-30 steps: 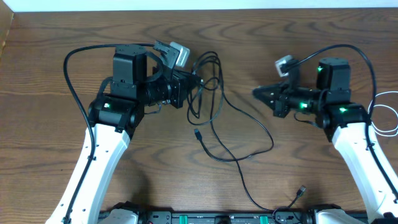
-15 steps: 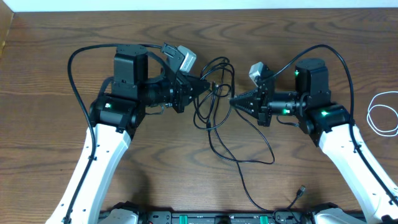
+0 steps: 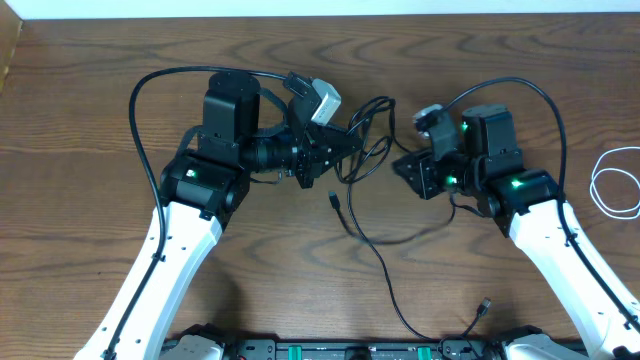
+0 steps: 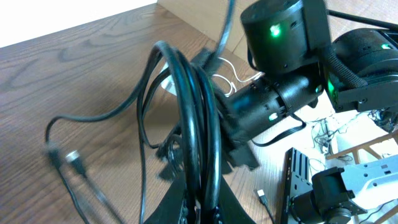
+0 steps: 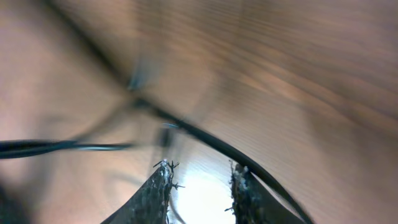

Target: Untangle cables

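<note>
The long black cable (image 3: 372, 240) hangs in bunched loops from my left gripper (image 3: 347, 150), which is shut on them above the table's middle. In the left wrist view the loops (image 4: 186, 106) rise straight out of my left gripper (image 4: 200, 208). One plug end (image 3: 335, 200) dangles just below, and the other plug (image 3: 485, 305) lies near the front edge. My right gripper (image 3: 400, 165) stands open just right of the bundle. In the blurred right wrist view a black strand (image 5: 205, 140) crosses beyond my right gripper (image 5: 204, 180), with nothing between the fingers. The white cable (image 3: 615, 182) lies coiled at the far right.
Thick black arm cables arc over both arms (image 3: 150, 90). The table's back edge meets a white wall (image 3: 320, 8). A black rail (image 3: 330, 350) runs along the front edge.
My left gripper has carried the black bundle to the right. My right gripper came in from the right up to the bundle, then drew back slightly and opened its jaws.
</note>
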Available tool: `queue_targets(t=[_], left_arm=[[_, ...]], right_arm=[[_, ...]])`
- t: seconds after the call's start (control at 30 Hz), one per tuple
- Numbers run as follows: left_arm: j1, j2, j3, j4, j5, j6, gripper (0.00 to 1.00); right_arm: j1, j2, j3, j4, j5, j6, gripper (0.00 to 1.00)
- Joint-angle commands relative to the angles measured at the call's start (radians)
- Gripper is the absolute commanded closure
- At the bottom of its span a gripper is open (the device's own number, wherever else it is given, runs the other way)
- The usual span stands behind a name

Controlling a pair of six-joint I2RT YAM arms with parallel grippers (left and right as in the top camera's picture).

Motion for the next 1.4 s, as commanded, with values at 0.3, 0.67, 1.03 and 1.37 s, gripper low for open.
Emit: queue_targets(t=[0.3, 0.67, 1.03, 1.37], left_arm=[[-0.001, -0.014, 0.023, 0.008, 0.035, 0.018, 0.92], [-0.001, -0.014, 0.023, -0.11, -0.269, 0.018, 0.91], [-0.002, -0.014, 0.023, -0.108, -0.141, 0.018, 0.91], [-0.059, -0.014, 0.023, -0.021, 0.039, 0.017, 0.91]], right_arm=[[-0.014, -0.006, 0.001, -0.175, 0.572, 0.219, 0.68], [-0.014, -0.006, 0.001, -0.03, -0.069, -0.068, 0.41], [-0.011, -0.006, 0.001, 0.149, -0.167, 0.026, 0.28], [-0.003, -0.004, 0.001, 0.173, -0.146, 0.053, 0.15]])
